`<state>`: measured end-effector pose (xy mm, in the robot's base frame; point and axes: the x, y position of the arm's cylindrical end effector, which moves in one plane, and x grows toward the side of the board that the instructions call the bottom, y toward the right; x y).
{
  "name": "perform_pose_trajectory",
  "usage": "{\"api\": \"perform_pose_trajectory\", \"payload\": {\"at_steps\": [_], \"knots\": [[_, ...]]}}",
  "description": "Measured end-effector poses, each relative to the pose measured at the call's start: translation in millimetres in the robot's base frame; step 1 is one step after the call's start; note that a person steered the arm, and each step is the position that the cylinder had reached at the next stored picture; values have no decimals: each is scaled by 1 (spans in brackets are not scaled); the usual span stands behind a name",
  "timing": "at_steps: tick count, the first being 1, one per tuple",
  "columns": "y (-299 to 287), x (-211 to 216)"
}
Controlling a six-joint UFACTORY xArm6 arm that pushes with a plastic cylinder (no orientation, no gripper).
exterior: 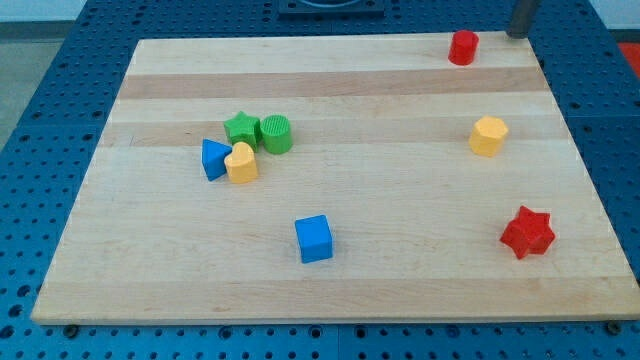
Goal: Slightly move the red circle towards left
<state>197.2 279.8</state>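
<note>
Red circle (462,47) near top edge, my tip (519,34) just right.

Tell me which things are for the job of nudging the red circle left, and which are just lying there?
For the job:
red circle, at the view's top right
my tip, just to its right, not touching

Just lying about:
green star
green cylinder
blue triangle
yellow heart
blue cube
yellow hexagon
red star
</note>
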Motion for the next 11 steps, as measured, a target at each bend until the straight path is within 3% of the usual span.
{"api": "perform_pose_trajectory", "payload": {"at_steps": [6, 9, 10, 11], "knots": [[-93, 55], [-165, 120], [-131, 124], [-69, 101]]}}
